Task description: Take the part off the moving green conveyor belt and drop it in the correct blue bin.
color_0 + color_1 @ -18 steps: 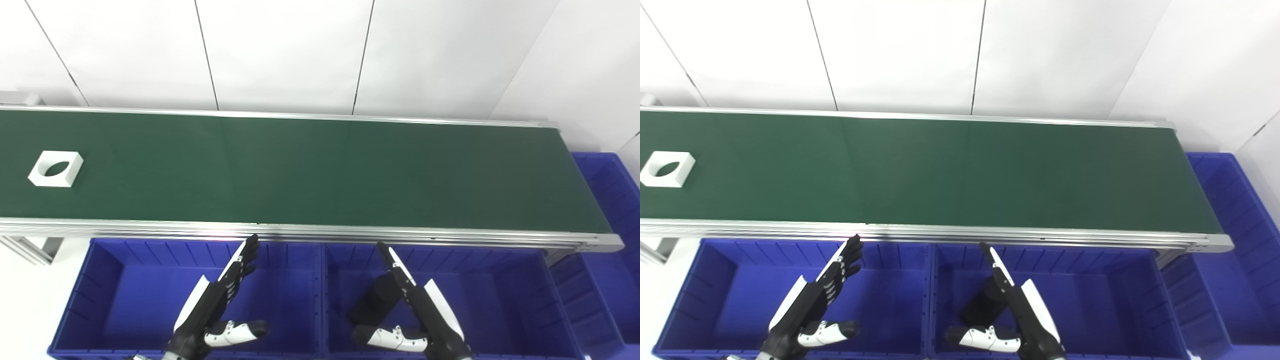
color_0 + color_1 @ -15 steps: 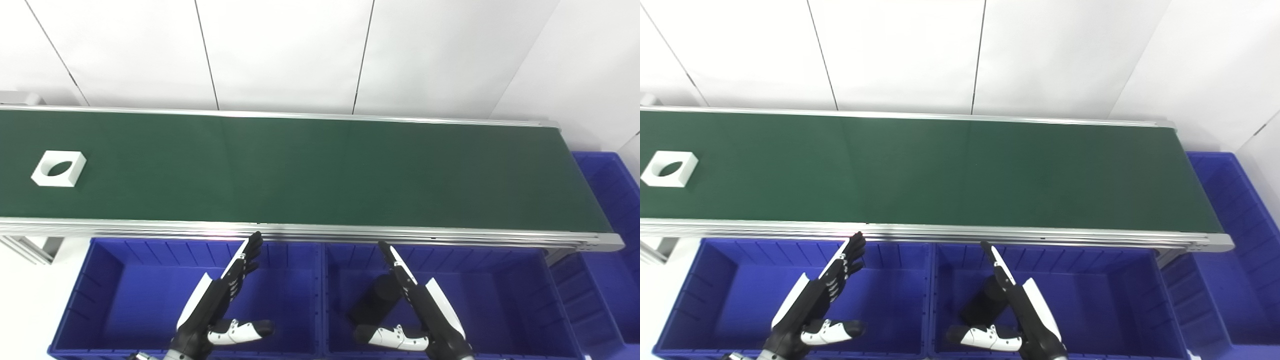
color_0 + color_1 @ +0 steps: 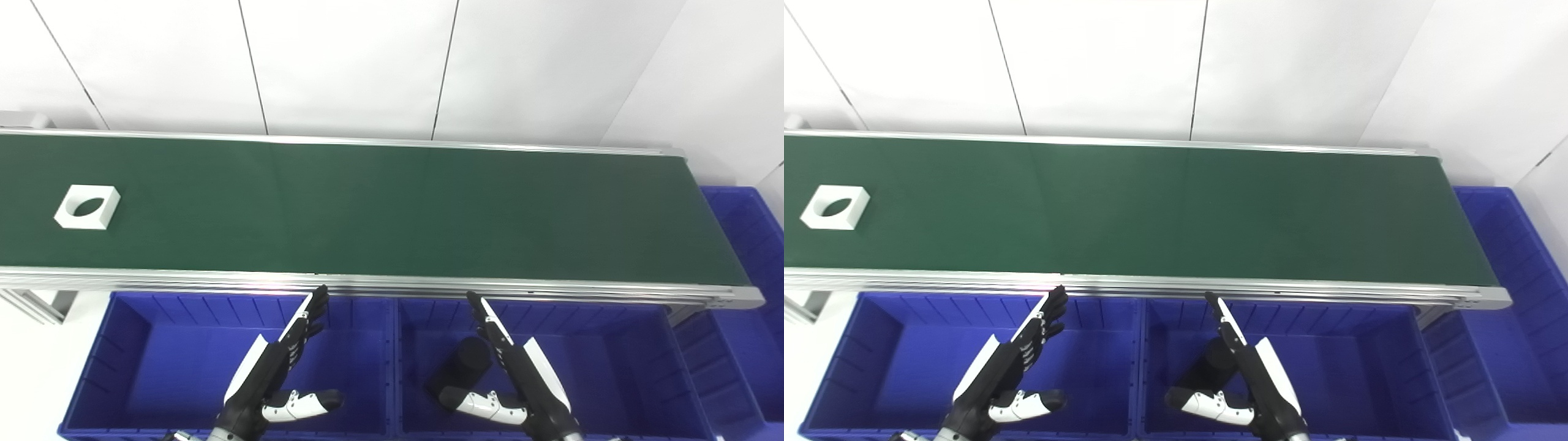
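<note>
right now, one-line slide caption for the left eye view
White square part with a round hole rides the green conveyor belt while open left hand and right hand wait over blue bins.

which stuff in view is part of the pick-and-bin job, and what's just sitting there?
In the job:
white part, far left on the belt
green belt
blue bins below the belt: left bin, middle bin
left hand, open
right hand, open

Just there:
black cylinder in the middle bin
third bin at the belt's right end
wall
</note>
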`<state>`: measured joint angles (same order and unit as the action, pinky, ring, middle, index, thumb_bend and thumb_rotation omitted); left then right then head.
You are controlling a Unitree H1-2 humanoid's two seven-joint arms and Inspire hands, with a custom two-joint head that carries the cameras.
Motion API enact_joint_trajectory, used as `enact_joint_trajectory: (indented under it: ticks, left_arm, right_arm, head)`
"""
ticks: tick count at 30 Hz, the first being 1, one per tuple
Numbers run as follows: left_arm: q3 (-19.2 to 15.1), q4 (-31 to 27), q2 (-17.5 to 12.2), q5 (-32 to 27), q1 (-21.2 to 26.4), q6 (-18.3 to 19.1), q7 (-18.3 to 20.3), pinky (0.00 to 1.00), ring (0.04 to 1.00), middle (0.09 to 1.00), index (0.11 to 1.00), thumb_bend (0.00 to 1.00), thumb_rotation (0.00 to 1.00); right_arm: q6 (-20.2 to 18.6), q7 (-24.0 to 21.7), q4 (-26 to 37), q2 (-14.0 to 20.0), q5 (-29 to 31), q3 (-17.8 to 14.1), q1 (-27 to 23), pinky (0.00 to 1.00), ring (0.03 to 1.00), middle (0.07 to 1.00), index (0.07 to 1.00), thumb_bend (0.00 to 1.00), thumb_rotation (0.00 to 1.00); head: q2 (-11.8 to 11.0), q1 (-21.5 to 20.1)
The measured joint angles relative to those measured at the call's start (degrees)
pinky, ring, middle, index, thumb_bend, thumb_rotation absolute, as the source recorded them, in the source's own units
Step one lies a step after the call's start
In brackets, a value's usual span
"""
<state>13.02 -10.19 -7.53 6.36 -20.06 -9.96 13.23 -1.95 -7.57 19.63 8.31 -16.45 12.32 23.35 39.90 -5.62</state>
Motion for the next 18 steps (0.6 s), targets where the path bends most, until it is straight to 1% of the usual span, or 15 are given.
enact_joint_trajectory:
  ticks: [2,3,5,9,11,13,16,18]
  left_arm:
    - [-0.01,0.0,-0.02,-0.06,0.0,0.0,-0.01,0.95,1.0,1.0,1.0,0.95,0.64]
    - [-0.01,0.0,-0.01,-0.1,0.0,0.0,-0.01,0.95,1.0,1.0,1.0,0.94,0.64]
    - [-0.03,-0.01,-0.01,-0.16,-0.01,0.0,-0.02,0.95,1.0,1.0,1.0,0.94,0.65]
    - [-0.12,-0.02,0.0,-0.17,-0.03,0.0,-0.1,0.96,0.997,1.0,1.0,0.92,0.67]
    - [-0.23,-0.11,0.0,-0.16,-0.04,0.0,-0.25,0.95,0.995,1.0,1.0,0.92,0.68]
    - [-0.37,-0.38,-0.01,-0.16,-0.06,0.0,-0.51,0.95,0.995,1.0,1.0,0.91,0.69]
    - [-0.5,-0.64,-0.03,-0.02,-0.05,0.01,-0.59,0.94,0.993,1.0,1.0,0.9,0.7]
    - [-0.5,-0.65,-0.05,0.18,-0.06,0.01,-0.61,0.94,0.99,1.0,1.0,0.89,0.71]
  right_arm:
    - [0.01,0.16,0.0,-0.09,-0.32,0.1,0.0,0.93,0.974,1.0,1.0,0.95,0.67]
    - [0.01,0.25,0.0,-0.15,-0.56,0.2,0.0,0.9,0.969,1.0,1.0,0.95,0.68]
    - [0.01,0.4,0.01,-0.23,-0.96,0.43,0.01,0.89,0.965,0.999,1.0,0.95,0.69]
    - [0.01,0.78,0.02,-0.21,-1.35,0.57,0.02,0.89,0.965,1.0,1.0,0.95,0.68]
    - [0.01,0.81,0.02,-0.22,-1.31,0.61,0.02,0.9,0.966,1.0,1.0,0.92,0.67]
    - [0.01,0.81,0.02,-0.21,-1.27,0.76,0.02,0.9,0.969,1.0,1.0,0.91,0.67]
    - [0.01,0.81,0.03,-0.21,-1.35,1.09,0.0,0.87,0.963,1.0,1.0,0.92,0.68]
    - [0.01,0.83,0.02,-0.22,-1.58,1.25,0.0,0.89,0.965,1.0,1.0,0.93,0.67]
  head:
    - [0.18,-0.27]
    - [0.18,-0.35]
    - [0.27,-0.35]
    - [0.27,-0.09]
    - [0.35,-0.26]
    - [0.35,-0.44]
    - [0.35,-0.53]
    - [0.35,-0.62]
